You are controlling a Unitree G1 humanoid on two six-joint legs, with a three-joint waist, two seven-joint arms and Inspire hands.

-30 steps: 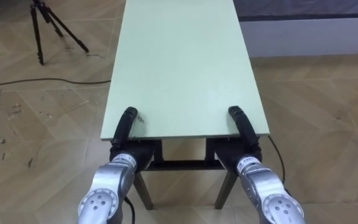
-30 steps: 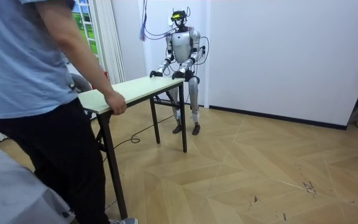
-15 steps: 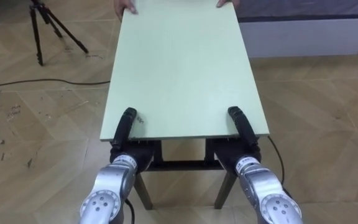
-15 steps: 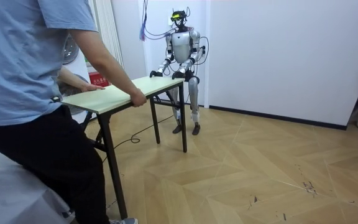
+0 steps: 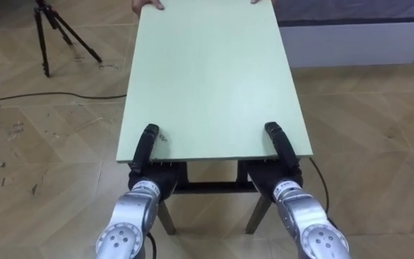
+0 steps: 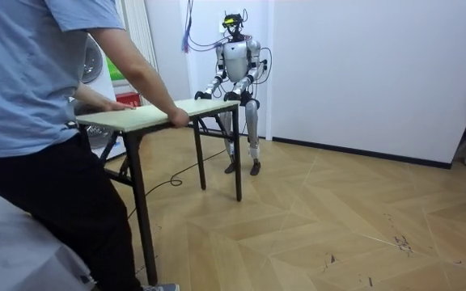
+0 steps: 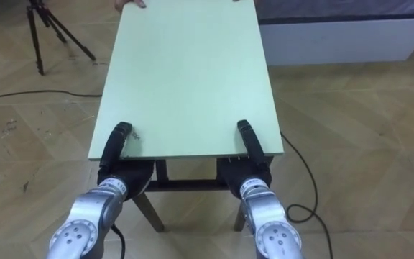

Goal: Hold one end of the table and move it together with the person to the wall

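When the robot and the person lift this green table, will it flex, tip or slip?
Likely stiff: the table has a flat board top. Tipping seems unlikely, as the left hand, right hand and the person hold opposite ends. Its smooth top may slip in a grip.

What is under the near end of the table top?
A dark crossbar and two legs show below the table top. It covers what the left hand and right hand do beneath.

Matt, smooth pale-green table (image 5: pixel 207 79) top; wood parquet floor (image 5: pixel 365 115).
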